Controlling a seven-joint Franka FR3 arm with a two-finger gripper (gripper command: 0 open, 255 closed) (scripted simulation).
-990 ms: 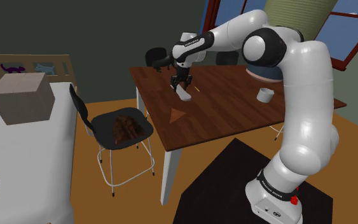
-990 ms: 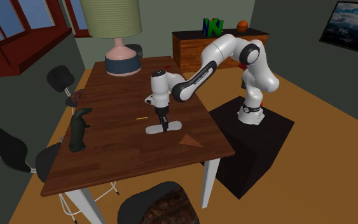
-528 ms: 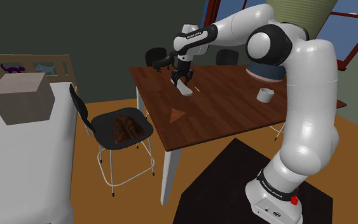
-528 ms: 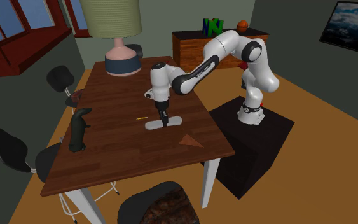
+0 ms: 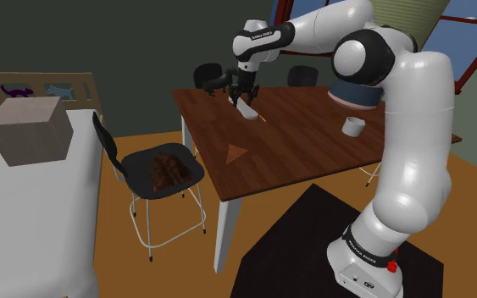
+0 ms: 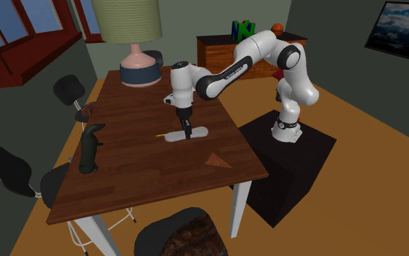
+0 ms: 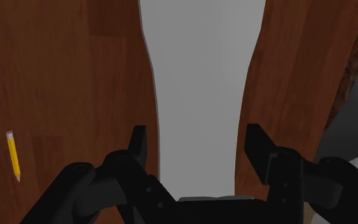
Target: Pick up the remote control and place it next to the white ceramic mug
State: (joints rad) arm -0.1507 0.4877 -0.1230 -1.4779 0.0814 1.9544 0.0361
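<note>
fingers (image 7: pixel 257 143) clasping grey remote (image 7: pixel 199 83) | seemingly just off table (image 5: pixel 313 148) | mug (image 5: pixel 352 127) well apart

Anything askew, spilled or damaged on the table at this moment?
Nothing stands out. The gripper clasps the grey remote at its middle, the white mug stands upright, and a yellow pencil lies near the remote.
</note>
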